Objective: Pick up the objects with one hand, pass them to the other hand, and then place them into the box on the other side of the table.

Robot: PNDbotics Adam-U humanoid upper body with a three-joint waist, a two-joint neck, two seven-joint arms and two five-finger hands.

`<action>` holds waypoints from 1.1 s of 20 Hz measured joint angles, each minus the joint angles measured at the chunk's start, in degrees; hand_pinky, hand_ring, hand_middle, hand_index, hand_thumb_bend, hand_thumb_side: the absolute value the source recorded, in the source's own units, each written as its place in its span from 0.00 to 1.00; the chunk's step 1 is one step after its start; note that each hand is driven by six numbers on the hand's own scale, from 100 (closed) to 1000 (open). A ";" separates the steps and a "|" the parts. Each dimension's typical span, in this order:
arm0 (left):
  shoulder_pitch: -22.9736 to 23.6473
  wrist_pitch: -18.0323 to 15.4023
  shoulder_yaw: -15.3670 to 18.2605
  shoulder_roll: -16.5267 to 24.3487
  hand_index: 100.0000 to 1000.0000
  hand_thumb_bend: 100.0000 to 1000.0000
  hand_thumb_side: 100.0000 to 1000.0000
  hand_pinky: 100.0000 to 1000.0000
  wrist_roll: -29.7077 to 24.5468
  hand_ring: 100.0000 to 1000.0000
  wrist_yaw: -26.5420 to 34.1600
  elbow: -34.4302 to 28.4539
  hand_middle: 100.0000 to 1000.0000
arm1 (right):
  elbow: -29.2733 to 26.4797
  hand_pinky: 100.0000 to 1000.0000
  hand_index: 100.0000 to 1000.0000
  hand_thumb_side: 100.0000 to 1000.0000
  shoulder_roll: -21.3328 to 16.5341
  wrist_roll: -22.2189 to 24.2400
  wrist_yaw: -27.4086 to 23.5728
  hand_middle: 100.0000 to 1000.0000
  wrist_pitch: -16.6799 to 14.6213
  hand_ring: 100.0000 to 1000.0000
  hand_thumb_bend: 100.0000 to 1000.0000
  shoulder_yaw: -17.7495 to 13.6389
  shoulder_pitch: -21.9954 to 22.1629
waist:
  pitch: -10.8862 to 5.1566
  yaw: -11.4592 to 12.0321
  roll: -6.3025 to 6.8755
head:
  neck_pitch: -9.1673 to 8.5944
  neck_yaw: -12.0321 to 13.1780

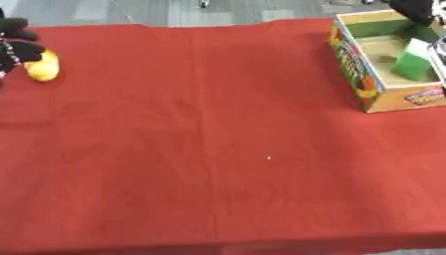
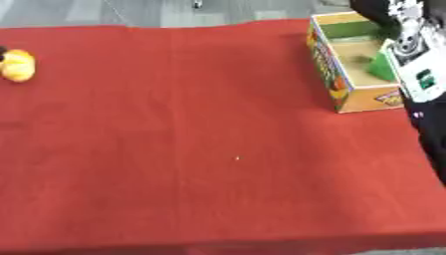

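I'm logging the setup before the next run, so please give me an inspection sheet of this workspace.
Surface: red cloth covers the table, with one tiny pale speck near the middle.
Job's things: yellow object at the far left; open cardboard box at the far right holding a green item.
Clutter: nothing seen.
Hands: left hand mostly open against the yellow object; right hand above the box, its fingers hard to make out.
Cables: nothing seen.
Surroundings: grey floor beyond the table.

Left hand far left, fingers mostly open; right arm far right.
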 measured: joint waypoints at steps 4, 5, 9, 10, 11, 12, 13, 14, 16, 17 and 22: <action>1.52 -0.40 1.40 -1.35 0.78 1.00 0.70 0.75 1.11 0.65 -0.17 -0.42 0.61 | 15.19 0.68 0.89 0.55 -1.00 1.60 3.69 0.72 1.09 0.70 0.36 -3.22 -2.84 | 0.00 0.77 0.00 | 0.00 -2.07; 1.74 -0.49 1.65 -1.53 0.78 1.00 0.70 0.75 1.25 0.65 -0.24 -0.47 0.61 | 18.16 0.71 0.90 0.58 -1.06 2.85 4.72 0.75 0.87 0.74 0.43 -3.71 -3.12 | 0.00 0.82 0.00 | 0.01 -2.43; 2.44 -0.68 2.52 -1.86 0.79 1.00 0.70 0.75 1.61 0.65 -0.84 -0.55 0.61 | 25.28 0.77 0.93 0.68 -1.72 8.77 8.35 0.82 -2.27 0.81 0.56 -4.80 -2.89 | 0.00 0.98 0.00 | 0.01 -2.99; 2.62 -0.67 2.72 -1.87 0.79 1.00 0.70 0.75 1.63 0.65 -1.07 -0.53 0.61 | 26.00 0.79 0.94 0.72 -1.94 10.15 9.05 0.85 -3.19 0.84 0.62 -4.92 -2.60 | 0.00 0.96 0.00 | 0.01 -3.01; 2.70 -0.67 2.83 -1.89 0.79 1.00 0.71 0.75 1.63 0.65 -1.26 -0.47 0.61 | 26.39 0.81 0.94 0.74 -2.15 11.44 9.73 0.88 -4.06 0.86 0.66 -4.94 -2.28 | 0.00 0.94 0.00 | 0.01 -3.01; 2.74 -0.67 3.01 -1.95 0.79 1.00 0.71 0.75 1.62 0.65 -1.52 -0.32 0.61 | 26.50 0.82 0.94 0.75 -2.32 12.67 10.38 0.91 -4.89 0.87 0.70 -4.95 -1.92 | 0.00 0.91 0.00 | 0.01 -3.01; 2.79 -0.65 3.14 -2.04 0.79 1.00 0.70 0.75 1.61 0.65 -1.82 -0.16 0.61 | 26.47 0.83 0.94 0.76 -2.49 13.81 10.92 0.91 -5.68 0.88 0.71 -4.98 -1.59 | 0.00 0.87 0.00 | 0.01 -3.01; 2.83 -0.61 3.25 -2.05 0.79 1.00 0.70 0.75 1.61 0.65 -2.17 0.11 0.61 | 26.34 0.84 0.94 0.75 -2.62 14.85 11.25 0.93 -6.43 0.88 0.73 -5.08 -1.23 | 0.00 0.77 0.00 | 0.01 -3.01; 2.94 -0.41 3.51 -2.05 0.79 1.00 0.70 0.75 1.65 0.65 -2.92 0.79 0.61 | 25.31 0.84 0.94 0.73 -3.13 16.27 11.45 0.94 -7.78 0.89 0.74 -5.42 -0.25 | 0.00 0.68 0.00 | 0.01 -3.00; 2.99 -0.31 3.63 -2.05 0.79 1.00 0.70 0.75 1.69 0.65 -3.29 1.15 0.61 | 24.47 0.84 0.95 0.73 -3.39 16.66 11.41 0.95 -8.30 0.89 0.74 -5.62 0.29 | 0.00 0.66 0.00 | 0.01 -2.94; 2.77 0.27 4.51 -1.01 0.79 1.00 0.69 0.75 2.13 0.67 -6.42 3.32 0.63 | 16.72 0.85 0.94 0.62 -4.77 17.13 9.73 0.96 -10.06 0.89 0.76 -5.99 3.77 | 0.00 0.22 0.00 | 0.01 -2.41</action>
